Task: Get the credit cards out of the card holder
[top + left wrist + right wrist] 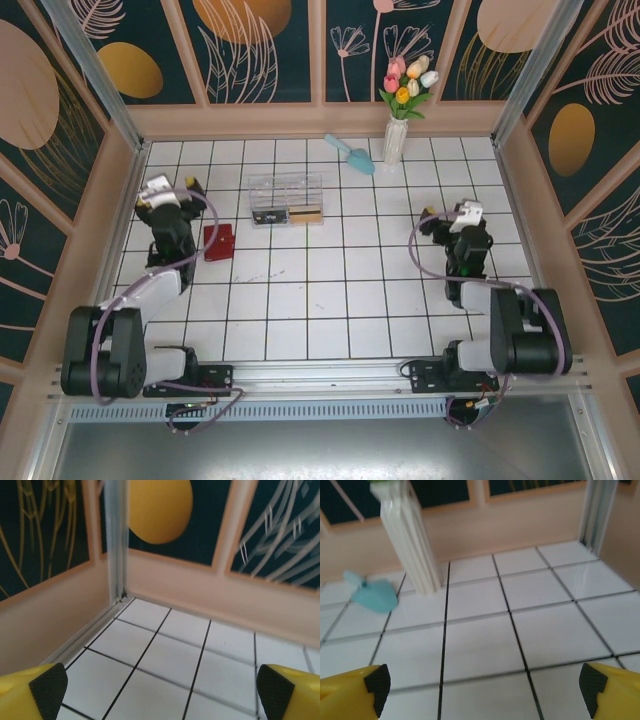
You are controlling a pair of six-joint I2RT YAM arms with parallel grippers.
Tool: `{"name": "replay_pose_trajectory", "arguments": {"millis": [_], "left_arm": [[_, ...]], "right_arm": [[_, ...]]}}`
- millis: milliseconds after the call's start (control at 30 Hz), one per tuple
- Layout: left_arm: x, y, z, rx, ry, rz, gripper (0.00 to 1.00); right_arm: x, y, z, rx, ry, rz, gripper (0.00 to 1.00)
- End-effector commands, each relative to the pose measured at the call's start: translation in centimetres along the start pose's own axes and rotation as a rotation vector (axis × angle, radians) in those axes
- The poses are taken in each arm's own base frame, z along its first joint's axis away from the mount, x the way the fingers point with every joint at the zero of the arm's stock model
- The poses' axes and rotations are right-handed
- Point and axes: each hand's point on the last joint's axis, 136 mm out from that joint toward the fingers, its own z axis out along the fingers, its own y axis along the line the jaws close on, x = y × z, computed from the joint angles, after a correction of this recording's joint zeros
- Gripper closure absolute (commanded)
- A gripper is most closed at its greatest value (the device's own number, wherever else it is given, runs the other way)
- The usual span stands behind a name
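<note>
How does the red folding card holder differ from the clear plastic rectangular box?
The red folding card holder is opaque; the clear plastic rectangular box is see-through. The holder looks smaller and squarish; the box is longer. The holder lies left; the box sits farther back, nearer the centre. Both rest on the white tiled table, apart.

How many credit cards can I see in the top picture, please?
2, both at the near side of the clear box: a dark card on the left and a gold-tan card beside it on the right. More may be hidden inside the red card holder.
</note>
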Motion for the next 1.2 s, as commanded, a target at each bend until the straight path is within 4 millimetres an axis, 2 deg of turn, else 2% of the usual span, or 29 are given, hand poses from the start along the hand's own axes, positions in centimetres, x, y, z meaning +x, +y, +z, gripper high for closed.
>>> {"name": "replay_pose_trajectory", "arguments": {"millis": [0,67,100,133,333,433,500,567,600,700,867,1000,1167], "left_arm": [[1.7,2.3,-0.6,-0.164,0.201,-0.159,0.01],[3.1,0.7,-0.6,-0.099,0.304,-0.213,0.01],[4.2,-0.1,-0.6,-0.069,0.357,-0.249,0.01],[5.6,-0.4,-0.7,-0.061,0.405,-0.287,0.01],[12.6,-2.0,0.2,-0.019,0.621,-0.312,0.01],[15.4,-1.8,1.3,-0.071,0.715,-0.257,0.02],[17.1,-1.9,1.9,-0.088,0.781,-0.23,0.09],[17.9,-1.6,2.3,-0.127,0.808,-0.212,0.1],[19.2,-0.9,2.3,-0.158,0.833,-0.191,0.1],[20.2,-0.5,2.2,-0.178,0.855,-0.172,0.11],[22.0,-0.4,1.5,-0.181,0.914,-0.177,0.24],[23.3,-0.4,0.4,-0.18,0.962,-0.184,0.42],[23.5,-0.9,-2.0,-0.153,0.973,-0.19,0.45]], "right_arm": [[-3.5,-0.9,-0.4,0.085,-0.014,0.195,0.01],[-4.4,-1.7,-0.7,0.146,0.004,0.4,0.01],[-4.5,-1.5,-0.8,0.133,0.031,0.448,0.01],[-4.9,-0.2,-0.8,0.061,0.05,0.435,0.01],[-4.2,3.4,-1.4,-0.07,0.146,0.442,0.01],[-4.4,5.4,-2.1,-0.11,0.146,0.396,0.01],[-4.7,6.3,-2.6,-0.119,0.136,0.367,0.01],[-5.0,7.1,-2.9,-0.132,0.135,0.35,0.01],[-5.2,7.3,-3.0,-0.134,0.133,0.346,0.01],[-5.4,7.8,-3.2,-0.142,0.131,0.34,0.01],[-5.3,8.1,-3.1,-0.149,0.128,0.342,0.01],[-4.9,8.1,-3.0,-0.144,0.141,0.356,0.01],[-4.5,8.1,-3.0,-0.14,0.147,0.36,0.01]]}}
